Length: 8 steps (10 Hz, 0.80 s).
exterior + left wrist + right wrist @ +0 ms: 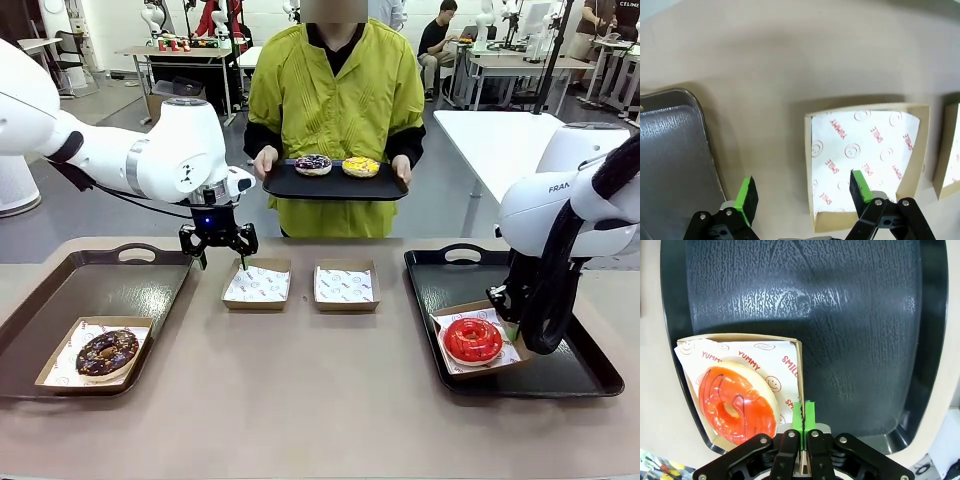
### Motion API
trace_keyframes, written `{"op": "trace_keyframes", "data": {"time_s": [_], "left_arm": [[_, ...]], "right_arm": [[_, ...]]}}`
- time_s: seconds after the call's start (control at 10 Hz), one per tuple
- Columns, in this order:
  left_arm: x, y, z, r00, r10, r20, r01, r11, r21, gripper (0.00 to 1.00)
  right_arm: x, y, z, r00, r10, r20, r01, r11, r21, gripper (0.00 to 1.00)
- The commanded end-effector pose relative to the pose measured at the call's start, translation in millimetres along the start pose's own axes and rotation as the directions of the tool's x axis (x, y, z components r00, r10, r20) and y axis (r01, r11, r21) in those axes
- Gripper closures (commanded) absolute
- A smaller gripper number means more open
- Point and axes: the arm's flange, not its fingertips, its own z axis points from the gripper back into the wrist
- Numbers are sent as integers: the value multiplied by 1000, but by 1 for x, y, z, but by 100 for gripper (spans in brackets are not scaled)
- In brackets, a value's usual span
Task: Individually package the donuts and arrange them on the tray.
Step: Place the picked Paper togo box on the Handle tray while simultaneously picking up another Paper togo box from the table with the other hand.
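Right gripper (804,415) is clamped on the carton (740,337) wall, red donut (735,400) just beside it, so I can seat it on the tray (850,315). Left gripper (802,180) hangs spread over an empty carton (860,150), I'd say about to grip its wall.

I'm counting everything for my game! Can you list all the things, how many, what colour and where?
Donuts: four; chocolate donut boxed on left tray, red donut boxed on right tray, purple-brown donut and yellow donut on held tray.
Boxes: four, brown, white printed paper; two empty boxes mid-table, one under each boxed donut.
Trays: three; dark left tray, black right tray, black held tray.
Table: one, beige.
Person's hands: two, holding held tray.
Left gripper: open, over an empty box's edge.
Right gripper: shut on red donut's box.
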Motion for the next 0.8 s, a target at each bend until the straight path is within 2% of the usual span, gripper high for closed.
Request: {"op": "trace_keyframes", "data": {"time_s": [0.0, 0.1, 0.2, 0.3, 0.4, 0.5, 0.6, 0.7], "left_arm": [[2, -2, -12, 999, 50, 15, -50, 998, 44, 4], [3, -1, -13, 999, 52, 6, -52, 998, 38, 4], [5, 0, -15, 999, 52, -3, -52, 999, 15, 63], [7, 1, -16, 998, 53, -14, -53, 999, 3, 63], [8, 2, -16, 998, 56, -17, -56, 998, -4, 100], [8, 2, -15, 998, 54, -24, -55, 998, -9, 69], [8, 2, -16, 998, 53, -34, -54, 998, -10, 100], [9, 2, -17, 998, 54, -46, -55, 998, -15, 100]], "right_arm": [[1, 1, -5, 1000, 8, -5, -8, 999, 40, 99], [1, 1, -5, 1000, 13, -2, -13, 999, 44, 99], [1, 1, -6, 1000, 16, -6, -16, 999, 47, 51], [1, 1, -6, 1000, 20, -7, -20, 999, 47, 39], [1, 1, -6, 1000, 19, -7, -19, 999, 50, 0], [0, 1, -6, 1000, 17, -6, -17, 999, 51, 0], [0, 1, -6, 1000, 15, -7, -15, 998, 53, 0], [0, 1, -6, 1000, 14, -7, -13, 998, 55, 15]]}}
